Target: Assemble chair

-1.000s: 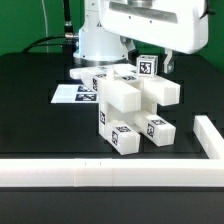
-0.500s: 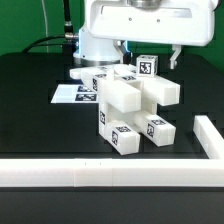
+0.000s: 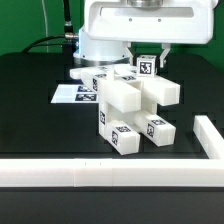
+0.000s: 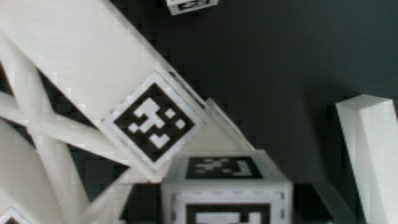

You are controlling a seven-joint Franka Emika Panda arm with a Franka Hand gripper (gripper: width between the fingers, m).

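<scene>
**Chair**: glossy white, partly put together. It stands near the middle of the black table. Chunky bars cross one another, and one thick bar juts toward the exterior view's right. Black-and-white tags show on several faces, including the two low blocks at the front.

**Small cube**: the topmost piece of the chair, with a tag facing the camera. It rises above the crossing bars at the back of the stack.

**Gripper**: it hangs straight down over the small cube. The fingers are drawn in, one on each side of the cube's upper end. As far as the exterior view shows, they lie against its sides, in a narrow grip on that piece. The chair's base rests on the table.

**Wrist view:** close and partly blurred. A slanting white bar carries a large tag, and a tagged block sits just beside it. Which chair parts these are I cannot tell.

**Marker board**: flat on the table behind the chair, toward the exterior view's left, partly hidden by it.

**Rail**: long, low and white. It runs along the table's near edge, apart from the chair, with a further stretch at the exterior view's right.
</scene>
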